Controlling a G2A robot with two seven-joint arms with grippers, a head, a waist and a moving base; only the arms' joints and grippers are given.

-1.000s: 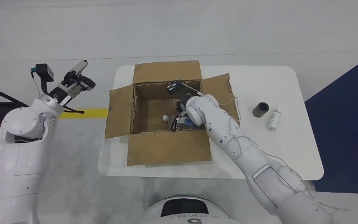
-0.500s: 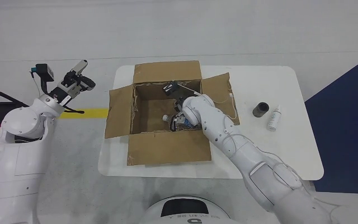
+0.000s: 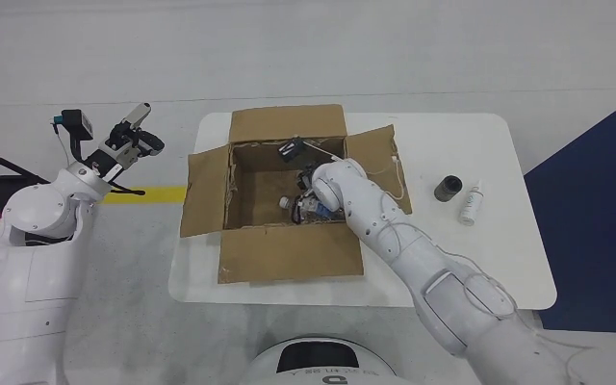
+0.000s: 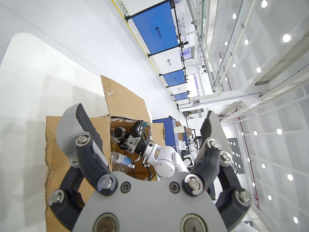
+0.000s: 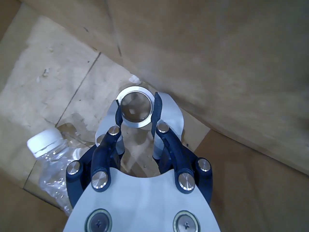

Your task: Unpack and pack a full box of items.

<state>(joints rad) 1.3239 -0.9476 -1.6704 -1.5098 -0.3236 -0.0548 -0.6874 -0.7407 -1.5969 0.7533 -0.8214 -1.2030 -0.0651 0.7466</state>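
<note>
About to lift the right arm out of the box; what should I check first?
1. Grip: right gripper still part open at metal cup: not yet.
2. Snag: plastic bottle clear of that gripper: cannot tell, it lies close beside.
3. Exit: flaps of box open: ok.
4. Other arm: left gripper open, off beyond the table's edge: ok.
5. Set-down: bare table near dark cylinder and white bottle: ok.

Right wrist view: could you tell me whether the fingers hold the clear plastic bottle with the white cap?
No, the right gripper has its fingers part open at a round silver metal object; the bottle lies beside it.
</note>
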